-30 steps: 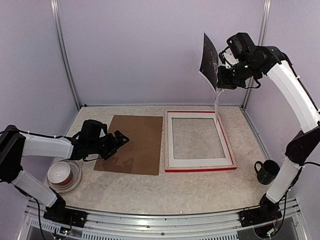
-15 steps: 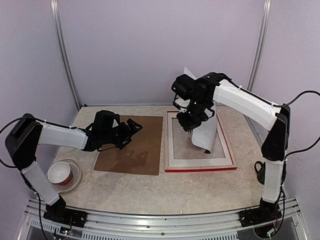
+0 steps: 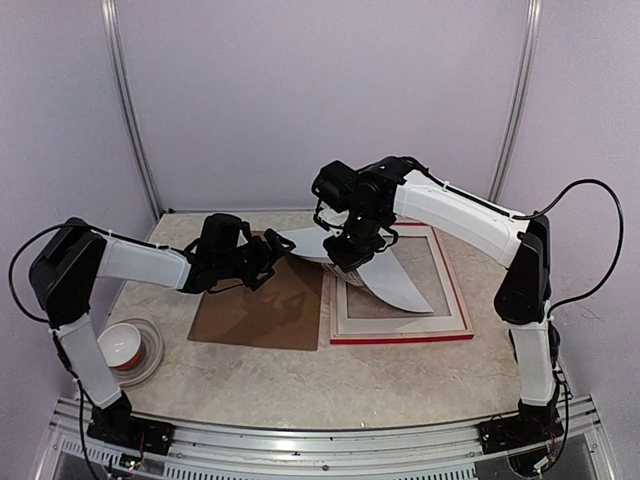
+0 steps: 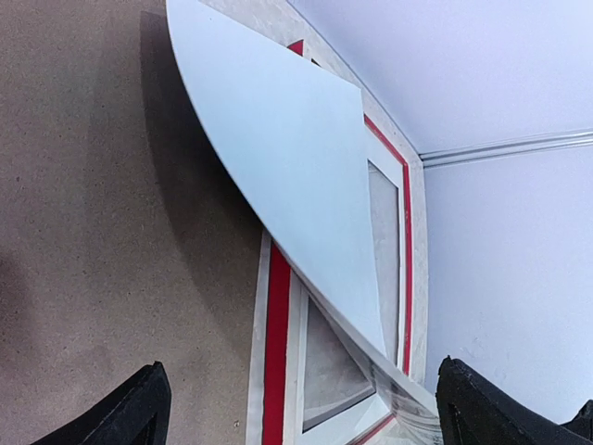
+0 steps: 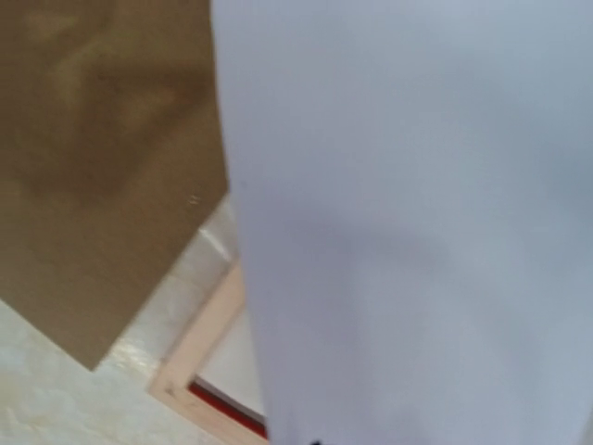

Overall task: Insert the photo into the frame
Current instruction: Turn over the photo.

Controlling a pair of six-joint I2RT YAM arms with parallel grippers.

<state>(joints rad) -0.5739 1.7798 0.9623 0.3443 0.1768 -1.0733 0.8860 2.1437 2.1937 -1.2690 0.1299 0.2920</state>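
Observation:
The photo (image 3: 400,285) shows mostly its white back and hangs in a curve across the frame's left half. Its left corner juts out over the brown board. My right gripper (image 3: 348,252) is shut on the photo's upper edge; in the right wrist view the photo (image 5: 408,232) hides the fingers. The frame (image 3: 400,338) lies flat, pale wood rear up and red edges showing (image 4: 276,352). My left gripper (image 3: 270,250) stands open just left of the photo's raised corner. In the left wrist view the photo (image 4: 287,158) lies ahead of the left gripper (image 4: 310,417), apart from both fingers.
A brown backing board (image 3: 255,310) lies flat to the left of the frame, under my left gripper. A red and white bowl (image 3: 122,345) sits on a clear dish at the front left. Walls and metal posts close in the back and sides.
My right arm has swung down from high at the right and carried the photo over the frame's left side. My left gripper has moved right across the board toward the photo.

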